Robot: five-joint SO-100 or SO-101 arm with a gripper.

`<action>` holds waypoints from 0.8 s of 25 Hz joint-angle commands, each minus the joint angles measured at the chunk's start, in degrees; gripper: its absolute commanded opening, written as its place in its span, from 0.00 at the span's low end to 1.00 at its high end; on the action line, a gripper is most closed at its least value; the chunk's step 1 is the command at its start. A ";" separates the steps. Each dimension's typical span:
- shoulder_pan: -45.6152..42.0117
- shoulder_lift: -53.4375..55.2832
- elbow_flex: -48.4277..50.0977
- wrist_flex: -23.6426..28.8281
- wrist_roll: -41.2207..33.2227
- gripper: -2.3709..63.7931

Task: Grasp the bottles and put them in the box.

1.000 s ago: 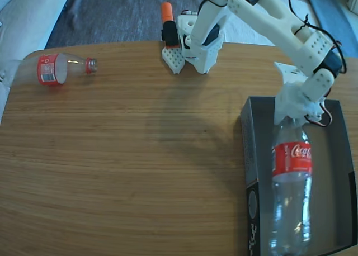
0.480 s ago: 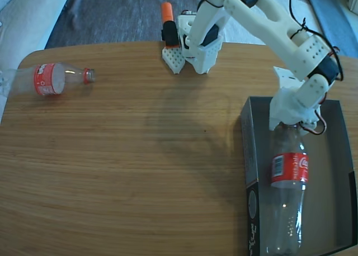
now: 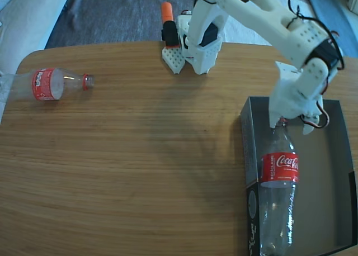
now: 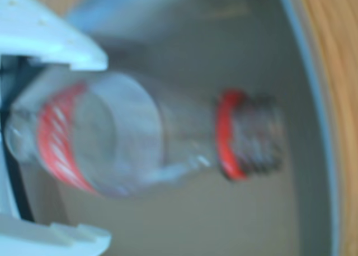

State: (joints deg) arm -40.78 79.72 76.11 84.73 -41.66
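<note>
One clear bottle (image 3: 278, 189) with a red Coca-Cola label lies inside the box (image 3: 246, 147), along its left wall in the fixed view, neck pointing to the far end. My gripper (image 3: 292, 125) hangs open just over that neck, its white fingers (image 3: 276, 121) spread to either side and not pinching it. The blurred wrist view shows this bottle (image 4: 140, 138) lying loose on the box floor (image 4: 224, 222) between my gripper's (image 4: 61, 138) wide-apart white fingers (image 4: 50, 38). A second bottle (image 3: 53, 83) lies on its side at the table's far left edge.
The arm's white base (image 3: 198, 41) stands at the table's far edge, with an orange and black object (image 3: 169, 25) beside it. Grey fabric and a pale cushion (image 3: 28, 15) lie beyond the wooden table (image 3: 140, 172). The box's right half is bare.
The gripper has let go of the boxed bottle, which slid and rolled toward the box's left wall. The bottle at far left rolled slightly. The arm lifted a little.
</note>
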 commanded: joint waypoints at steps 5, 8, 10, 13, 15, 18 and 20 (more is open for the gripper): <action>2.29 10.90 -2.55 8.79 -0.18 0.57; 6.06 13.97 -2.55 10.37 0.53 0.57; 10.55 15.29 -2.55 10.28 0.62 0.57; 17.67 16.00 -2.55 10.28 4.13 0.57; 23.38 16.00 -2.55 10.28 5.01 0.57; 34.19 15.91 -3.08 10.28 4.66 0.57; 41.84 15.91 -3.34 10.20 4.39 0.57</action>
State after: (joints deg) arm -6.59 92.46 76.11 93.96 -37.00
